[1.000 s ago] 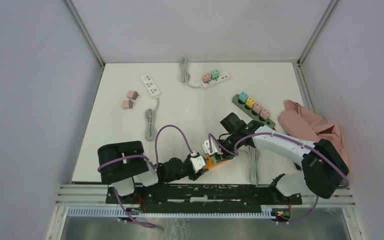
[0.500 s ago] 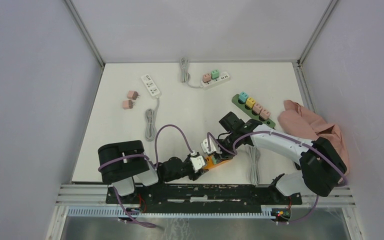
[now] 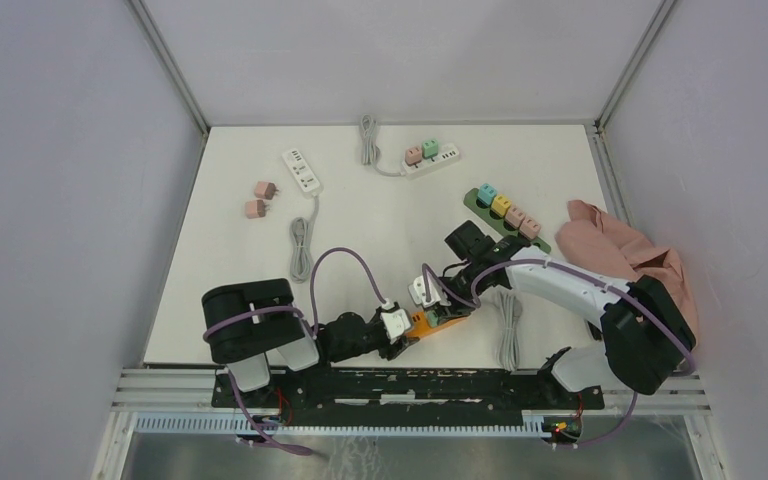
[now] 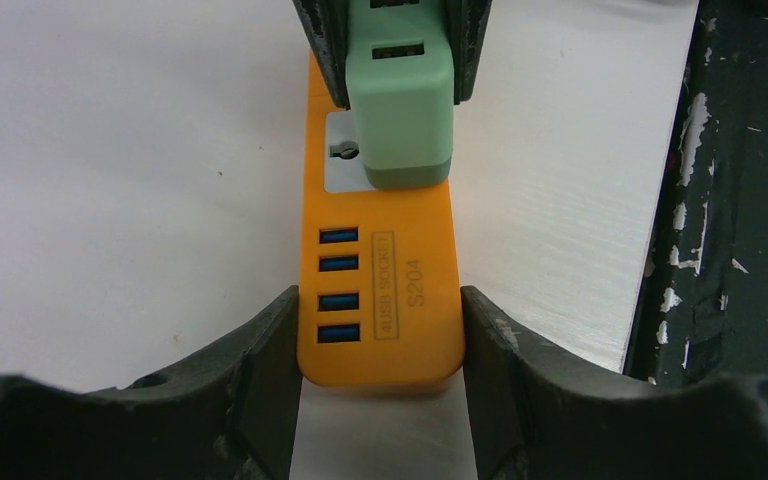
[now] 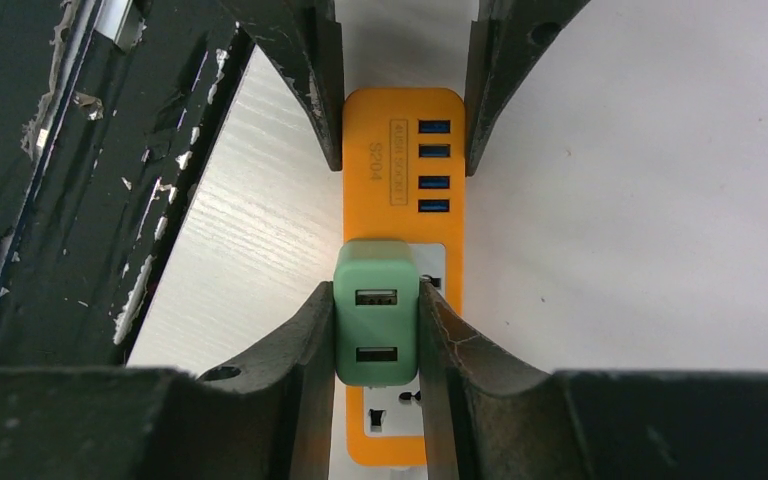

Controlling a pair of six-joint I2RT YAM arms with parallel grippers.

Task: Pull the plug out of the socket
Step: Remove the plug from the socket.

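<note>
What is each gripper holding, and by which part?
The left gripper clamps the orange strip by its long sides, at the USB end. The right gripper pinches the green plug by its two side faces.

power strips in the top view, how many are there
4: a bare white strip back left, a white strip with two plugs at the back centre, a green strip on the right, and an orange strip at the front edge.

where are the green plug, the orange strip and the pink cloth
green plug point(image 5: 377, 325): right wrist view, top face between its two ports
orange strip point(image 4: 430, 345): left wrist view, bare face beside the label
pink cloth point(image 3: 615, 240): top view, its middle
</note>
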